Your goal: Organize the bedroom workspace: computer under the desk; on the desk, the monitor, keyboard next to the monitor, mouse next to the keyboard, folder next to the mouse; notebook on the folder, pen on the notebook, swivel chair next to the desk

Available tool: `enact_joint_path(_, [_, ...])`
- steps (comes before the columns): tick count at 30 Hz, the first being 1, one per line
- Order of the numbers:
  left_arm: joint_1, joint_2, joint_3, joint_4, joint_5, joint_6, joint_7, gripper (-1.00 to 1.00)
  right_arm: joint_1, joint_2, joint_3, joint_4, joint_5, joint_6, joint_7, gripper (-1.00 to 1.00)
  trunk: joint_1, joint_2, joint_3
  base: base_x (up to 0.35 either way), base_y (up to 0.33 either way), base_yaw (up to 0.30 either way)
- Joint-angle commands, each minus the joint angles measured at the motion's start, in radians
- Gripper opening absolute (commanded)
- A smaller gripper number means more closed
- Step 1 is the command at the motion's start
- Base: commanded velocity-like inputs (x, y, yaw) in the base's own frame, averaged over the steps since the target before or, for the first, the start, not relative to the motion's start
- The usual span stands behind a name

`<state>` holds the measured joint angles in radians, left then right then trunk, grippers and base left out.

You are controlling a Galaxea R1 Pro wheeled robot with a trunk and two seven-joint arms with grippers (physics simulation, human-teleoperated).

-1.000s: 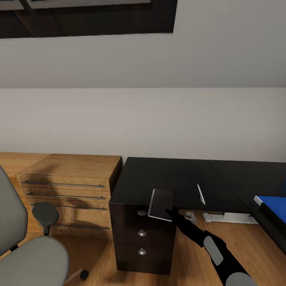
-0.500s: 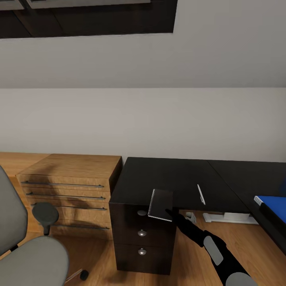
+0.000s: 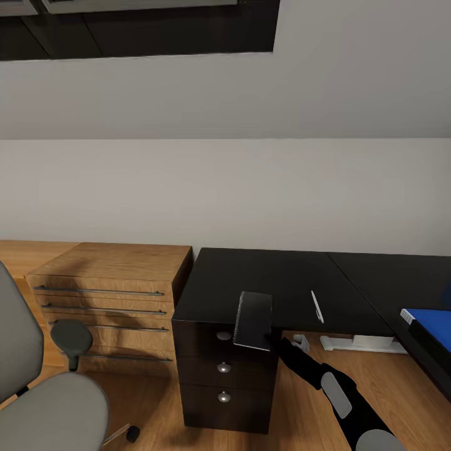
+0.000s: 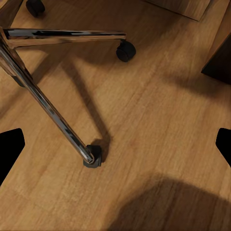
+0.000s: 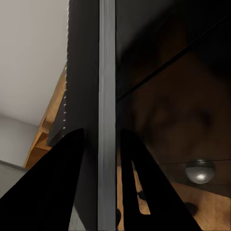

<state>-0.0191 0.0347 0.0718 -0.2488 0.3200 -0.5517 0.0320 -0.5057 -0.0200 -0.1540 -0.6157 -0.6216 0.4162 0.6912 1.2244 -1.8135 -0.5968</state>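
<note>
Notebook, small black rectangular wire-bound (image 3: pixel 253 320), is clamped in the right end effector (image 3: pixel 269 339), tilted over the front edge of the glossy black L-shaped worktop (image 3: pixel 275 282), above the drawer unit. Flat bright blue folder (image 3: pixel 432 326) already on the worktop at 3 o'clock. Thin pale silver pen (image 3: pixel 317 306) lies between them. Left: stack notebook, pen on top. Grey padded swivel chair (image 3: pixel 44 401) at 8 o'clock, not yet placed. Left end effector (image 4: pixel 115 149) spread, empty, over the floor.

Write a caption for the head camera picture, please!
The right gripper holds the small black spiral-bound notebook tilted at the glossy black desk edge.
</note>
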Motion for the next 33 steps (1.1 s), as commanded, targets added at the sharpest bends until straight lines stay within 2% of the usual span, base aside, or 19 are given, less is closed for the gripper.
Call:
enact_joint_path(1, [-0.001, 0.0, 0.003, 0.0, -0.006, -0.002, 0.002, 1.0, -0.001, 0.0, -0.002, 0.001, -0.004, 0.007, 0.001, -1.0, 0.0, 0.0, -0.001, 0.0, 0.0, 0.0])
enact_joint_path(20, [-0.001, 0.0, 0.003, 0.0, -0.006, -0.002, 0.003, 1.0, -0.001, 0.0, -0.002, 0.001, -0.004, 0.007, 0.001, -1.0, 0.0, 0.0, -0.001, 0.0, 0.0, 0.0])
enact_joint_path(33, [-0.001, 0.0, 0.003, 0.0, -0.006, -0.002, 0.003, 1.0, -0.001, 0.0, -0.002, 0.001, -0.004, 0.007, 0.001, -1.0, -0.05, 0.091, 0.04, 0.0, 0.0, 0.0])
